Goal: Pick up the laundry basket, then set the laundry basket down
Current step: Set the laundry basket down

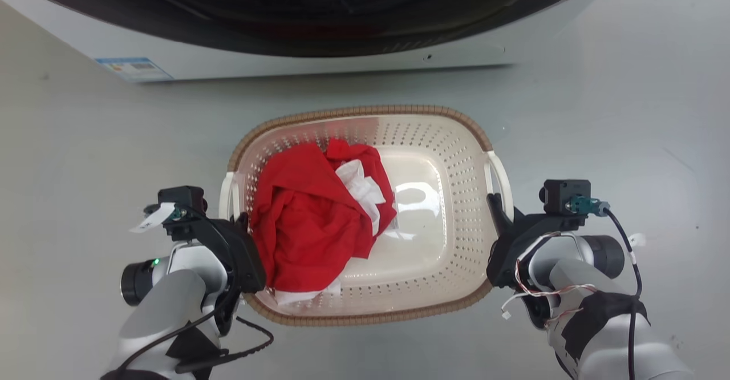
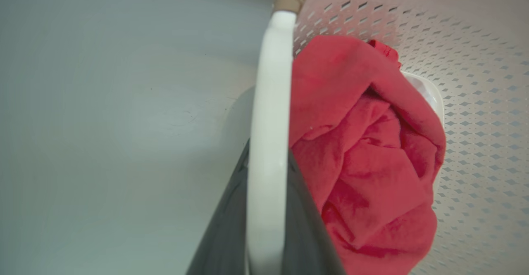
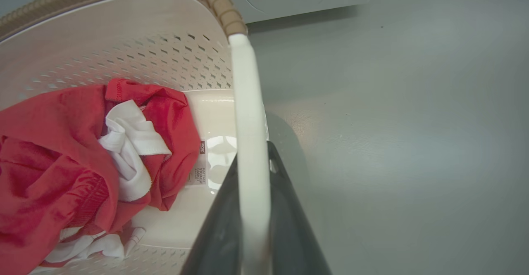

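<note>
We are holding the laundry basket [image 1: 365, 110] between our hands, near the washing machine [image 1: 296, 63]. Our left hand [image 1: 244, 220] and right hand [image 1: 495, 200] are each squeezing shut on a white side handle [image 2: 268, 101].

- The washing machine [image 1: 319, 49] is cut off at 12 o'clock of the head view; only its lower front shows.
- The print on its blue label [image 1: 134, 68] is too small to read.
- A red cloth [image 1: 308, 220] hides the bottom of the laundry basket [image 1: 445, 140] toward 9 o'clock, and most of a white cloth [image 1: 359, 183].
- In the wrist views, the basket's handles hide the inner finger faces of the left pincer [image 2: 268, 155] and the right pincer [image 3: 253, 155].
</note>
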{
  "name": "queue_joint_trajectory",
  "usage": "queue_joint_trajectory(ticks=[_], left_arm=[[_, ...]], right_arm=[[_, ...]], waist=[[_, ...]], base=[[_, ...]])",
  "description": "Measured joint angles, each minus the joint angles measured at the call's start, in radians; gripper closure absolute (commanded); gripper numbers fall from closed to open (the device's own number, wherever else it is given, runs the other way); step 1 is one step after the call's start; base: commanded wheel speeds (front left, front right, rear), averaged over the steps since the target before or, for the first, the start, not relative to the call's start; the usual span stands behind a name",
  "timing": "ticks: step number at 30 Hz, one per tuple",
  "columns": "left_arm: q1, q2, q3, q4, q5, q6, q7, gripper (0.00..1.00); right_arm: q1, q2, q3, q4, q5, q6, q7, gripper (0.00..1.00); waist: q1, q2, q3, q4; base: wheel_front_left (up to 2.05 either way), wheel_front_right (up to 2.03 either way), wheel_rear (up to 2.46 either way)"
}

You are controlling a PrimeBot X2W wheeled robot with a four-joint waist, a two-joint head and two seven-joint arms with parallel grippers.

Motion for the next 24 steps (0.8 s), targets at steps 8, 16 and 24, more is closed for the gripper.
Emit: queue_joint_trajectory(ticks=[8, 16, 24], left_arm=[[-0.052, 0.011, 0.0, -0.003, 0.011, 0.0, -0.047, 1.0], [-0.099, 0.014, 0.002, -0.001, 0.013, 0.0, -0.088, 1.0], [-0.136, 0.014, 0.003, 0.005, 0.017, 0.0, -0.117, 1.0]], right_arm=[[-0.056, 0.001, 0.003, -0.003, -0.005, -0.006, -0.025, 1.0], [-0.104, -0.001, 0.003, -0.003, -0.012, -0.007, -0.045, 1.0], [-0.141, -0.003, 0.002, -0.002, -0.017, -0.007, -0.063, 1.0]], waist=[[0.0001, -0.0001, 0.096, -0.003], [0.0, 0.0, 0.184, -0.006], [0.0, -0.0001, 0.242, -0.004]], base=[[0.0, 0.0, 0.0], [0.0, 0.0, 0.0], [0.0, 0.0, 0.0]])
